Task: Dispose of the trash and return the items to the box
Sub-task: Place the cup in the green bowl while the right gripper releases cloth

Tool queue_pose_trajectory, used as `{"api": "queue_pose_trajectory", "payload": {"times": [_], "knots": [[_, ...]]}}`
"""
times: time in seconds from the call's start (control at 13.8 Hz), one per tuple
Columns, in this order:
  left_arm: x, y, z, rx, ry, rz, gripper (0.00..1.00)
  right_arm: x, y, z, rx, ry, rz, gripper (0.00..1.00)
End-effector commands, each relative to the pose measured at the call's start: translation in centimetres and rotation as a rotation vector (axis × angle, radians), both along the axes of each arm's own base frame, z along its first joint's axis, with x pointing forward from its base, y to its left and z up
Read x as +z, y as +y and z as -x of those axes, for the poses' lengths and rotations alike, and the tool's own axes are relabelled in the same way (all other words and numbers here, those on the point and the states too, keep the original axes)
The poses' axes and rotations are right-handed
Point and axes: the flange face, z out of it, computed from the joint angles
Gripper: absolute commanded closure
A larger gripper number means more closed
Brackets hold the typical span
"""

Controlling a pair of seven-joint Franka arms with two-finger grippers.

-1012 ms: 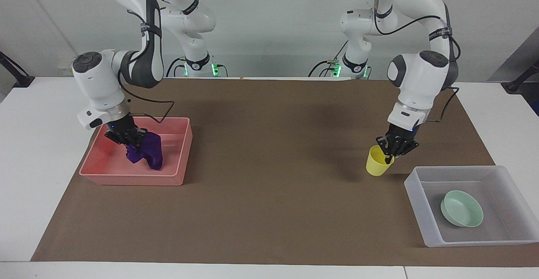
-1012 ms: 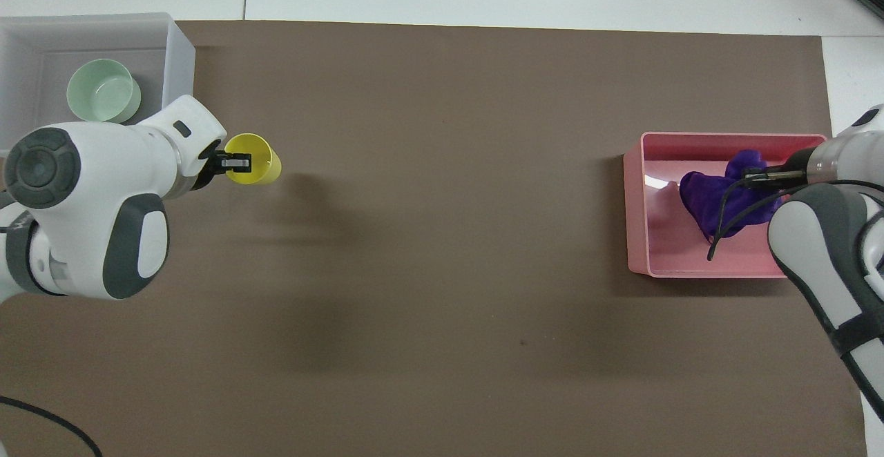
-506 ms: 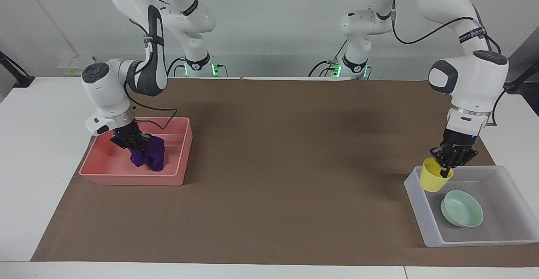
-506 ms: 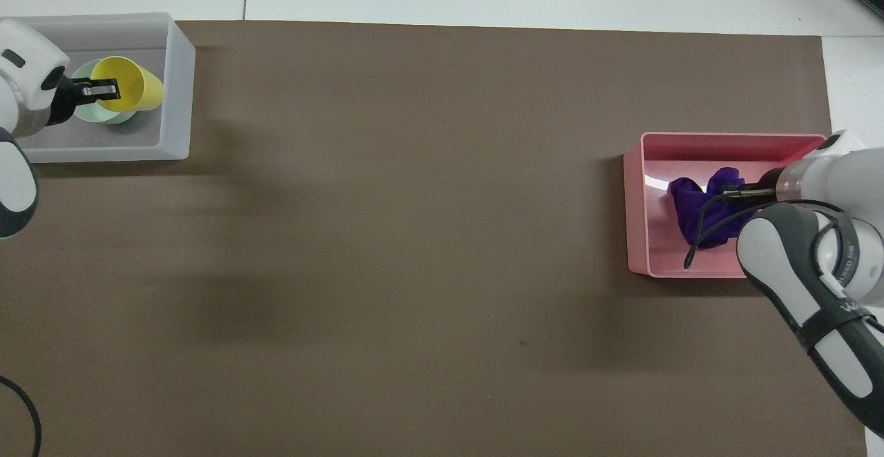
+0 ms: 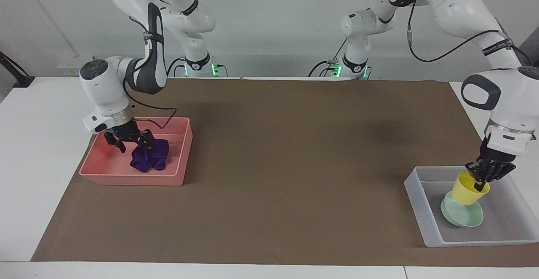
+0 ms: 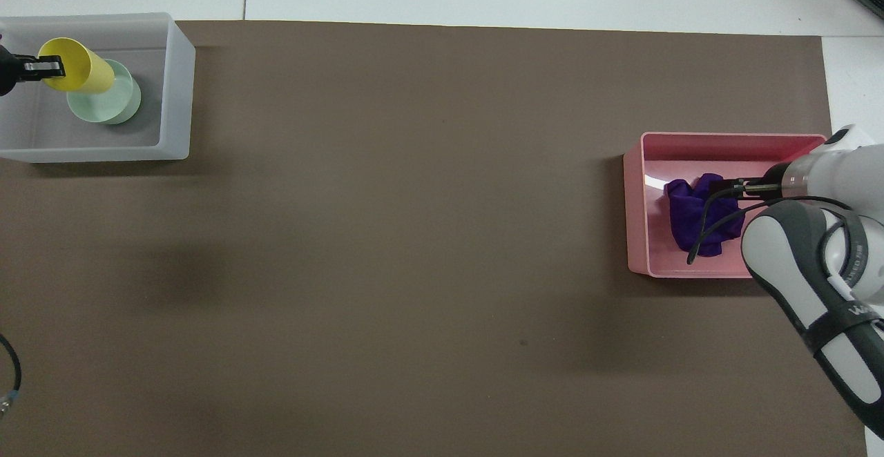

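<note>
Yellow plastic cup (image 5: pixel 468 188) could tip out of the shallow mint-green bowl (image 5: pixel 462 215).
Left end effector (image 5: pixel 484 176) pinches its rim, tilted; right end effector (image 5: pixel 131 140) gapes above the purple cloth wad (image 5: pixel 150 156).

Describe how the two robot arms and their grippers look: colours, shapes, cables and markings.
Both arms have glossy white rounded shells with dark grey joint sections and round grey caps at the wrist joints. Thin black cables run loosely along each arm, and black bands with small white lettering wrap the forearms. Green lights glow at both bases. The left gripper and right gripper are small black assemblies below white wrist flanges.
</note>
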Motion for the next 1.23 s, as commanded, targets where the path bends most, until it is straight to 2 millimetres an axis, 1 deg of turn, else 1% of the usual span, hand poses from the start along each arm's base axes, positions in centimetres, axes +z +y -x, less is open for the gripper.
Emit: {"api": "queue_pose_trajectory", "payload": {"times": [0.0, 0.14, 0.22, 0.29, 0.36, 0.43, 0.51, 0.65, 0.72, 0.8, 0.94, 1.08, 1.16], "knots": [[-0.6, 2.4, -2.4, -0.016, 0.042, 0.010, 1.00, 3.8, 2.3, -0.6, -0.043, 0.029, -0.015, 0.00], [-1.8, 2.9, -2.5, -0.030, 0.057, 0.006, 1.00, 5.1, 4.1, -0.5, -0.074, 0.043, -0.025, 0.00], [-2.7, 3.1, -2.6, -0.029, 0.070, 0.008, 1.00, 6.0, 4.7, -0.3, -0.087, 0.046, -0.029, 0.00], [-3.3, 3.6, -2.6, -0.028, 0.077, 0.007, 1.00, 7.0, 5.1, 0.0, -0.090, 0.053, -0.032, 0.00], [-4.0, 4.5, -2.4, -0.033, 0.085, 0.005, 1.00, 8.3, 5.2, 0.0, -0.094, 0.068, -0.036, 0.00], [-4.8, 5.6, -2.2, -0.040, 0.095, 0.003, 1.00, 10.0, 5.4, 0.0, -0.108, 0.084, -0.037, 0.00], [-5.2, 6.0, -2.1, -0.040, 0.102, 0.005, 1.00, 11.9, 5.9, -0.2, -0.114, 0.103, -0.039, 0.00], [-5.8, 5.8, -2.0, -0.039, 0.107, 0.013, 1.00, 15.3, 6.1, -0.2, -0.127, 0.120, -0.041, 0.00], [-6.7, 5.7, -1.7, -0.039, 0.117, 0.016, 1.00, 16.5, 6.8, -0.3, -0.121, 0.127, -0.041, 0.00], [-6.9, 5.4, -1.7, -0.039, 0.119, 0.021, 1.00, 17.5, 7.0, -0.1, -0.118, 0.128, -0.041, 0.00], [-7.0, 4.6, -1.9, -0.039, 0.105, 0.042, 1.00, 20.0, 7.0, 0.7, -0.114, 0.119, -0.043, 0.00], [-7.9, 4.4, -1.7, -0.036, 0.093, 0.039, 1.00, 23.1, 6.9, 1.2, -0.109, 0.130, -0.042, 0.00], [-8.3, 4.2, -1.5, -0.037, 0.096, 0.039, 1.00, 24.4, 6.9, 1.6, -0.107, 0.142, -0.045, 0.00]]}}
